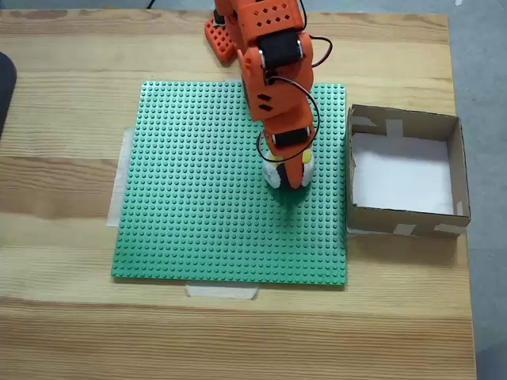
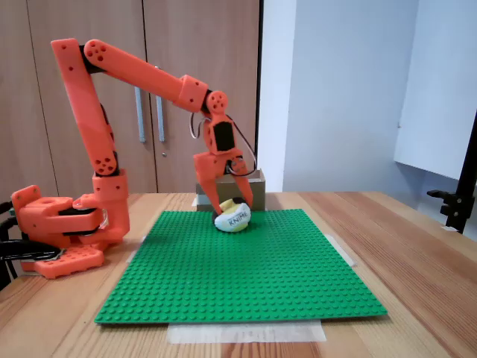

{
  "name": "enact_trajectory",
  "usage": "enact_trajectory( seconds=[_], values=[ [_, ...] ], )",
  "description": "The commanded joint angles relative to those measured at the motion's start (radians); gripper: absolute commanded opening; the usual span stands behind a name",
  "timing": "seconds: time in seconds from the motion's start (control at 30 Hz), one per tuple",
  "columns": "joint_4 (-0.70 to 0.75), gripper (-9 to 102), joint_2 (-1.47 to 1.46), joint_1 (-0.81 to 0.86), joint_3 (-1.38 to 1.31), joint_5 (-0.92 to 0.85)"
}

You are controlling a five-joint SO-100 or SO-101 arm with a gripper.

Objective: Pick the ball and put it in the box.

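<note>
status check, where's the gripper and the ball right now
Gripper down over the ball, fingers straddling it, grip not confirmed. Ball on the green baseplate. Box beside the plate, nothing in the way.

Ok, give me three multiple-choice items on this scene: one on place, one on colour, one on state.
1. Where is the ball?
A. In the box
B. On the green studded mat
C. On bare wood

2. What colour is the box's bottom?
A. White
B. Green
C. Black

3. What are the fingers doing?
A. Raised far above the table
B. Resting inside the box
C. Spread around the ball

Answers: 1 B, the mat lies under it; 2 A, the overhead fixed view shows it; 3 C, the gripper straddles the ball.
</note>
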Motion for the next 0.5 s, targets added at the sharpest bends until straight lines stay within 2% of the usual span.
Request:
enact_trajectory(
  seconds=[0.0, 0.47],
  values=[
    [-0.009, 26, 0.026, 0.014, 0.006, 0.005],
    [-0.035, -1, 0.083, 0.02, 0.005, -0.048]
  ],
)
